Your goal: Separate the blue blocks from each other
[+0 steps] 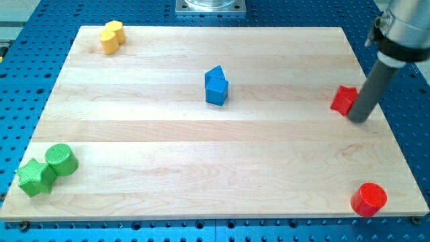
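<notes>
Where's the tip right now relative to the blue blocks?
My tip sits at the view's right edge, just right of the red block, far right of the two touching blue blocks near the board's centre.

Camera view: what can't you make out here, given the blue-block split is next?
- Blue blocks: pressed together, the seam between them is unclear, so are their shapes.
- Red block at the view's right: my tip and rod cover its right side; contact uncertain.
- Arm above the rod: cut off by the view's top-right edge.
</notes>
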`<move>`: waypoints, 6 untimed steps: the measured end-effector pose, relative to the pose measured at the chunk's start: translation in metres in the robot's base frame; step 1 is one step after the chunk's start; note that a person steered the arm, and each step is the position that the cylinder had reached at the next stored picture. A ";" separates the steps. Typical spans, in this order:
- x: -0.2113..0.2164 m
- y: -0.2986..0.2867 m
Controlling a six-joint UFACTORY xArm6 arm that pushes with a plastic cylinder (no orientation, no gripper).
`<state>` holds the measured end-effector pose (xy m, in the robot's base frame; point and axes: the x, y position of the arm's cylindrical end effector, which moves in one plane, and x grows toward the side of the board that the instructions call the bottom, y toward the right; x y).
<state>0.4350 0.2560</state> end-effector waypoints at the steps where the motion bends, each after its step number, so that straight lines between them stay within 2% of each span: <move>1: 0.026 -0.003; 2: 0.078 -0.076; 3: 0.022 -0.242; 4: -0.035 -0.329; 6: -0.058 -0.164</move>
